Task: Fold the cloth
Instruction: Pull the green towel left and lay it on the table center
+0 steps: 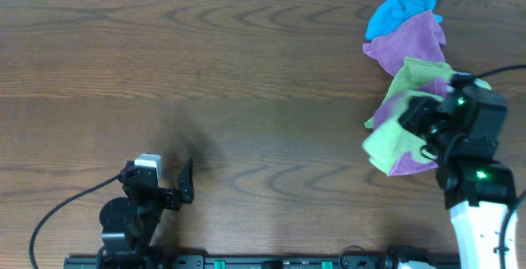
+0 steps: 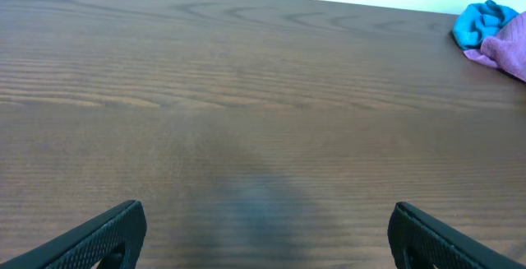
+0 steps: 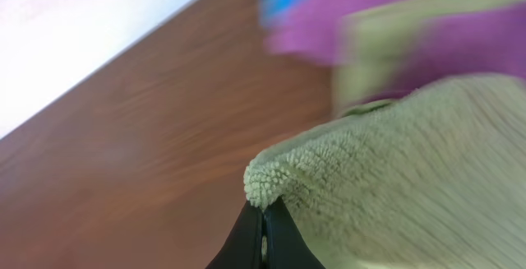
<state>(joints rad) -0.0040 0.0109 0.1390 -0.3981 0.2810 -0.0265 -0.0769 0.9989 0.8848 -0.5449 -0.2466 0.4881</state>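
The cloth (image 1: 385,141) is lime-green and hangs from my right gripper at the right of the table, above a heap of cloths. My right gripper (image 1: 413,118) is over it and shut on one corner. In the right wrist view the fuzzy green cloth (image 3: 394,178) bulges just above the pinched tips of my right gripper (image 3: 263,217), lifted off the wood. My left gripper (image 1: 158,175) sits near the front edge at the left, far from the heap. It stands open with nothing between its fingers (image 2: 107,234), only bare wood ahead.
The heap holds a blue cloth (image 1: 403,10), a purple cloth (image 1: 415,43), a second lime-green cloth (image 1: 427,73) and purple fabric (image 1: 411,164) under the held one. The blue cloth (image 2: 485,24) and purple cloth (image 2: 509,51) show far right in the left wrist view.
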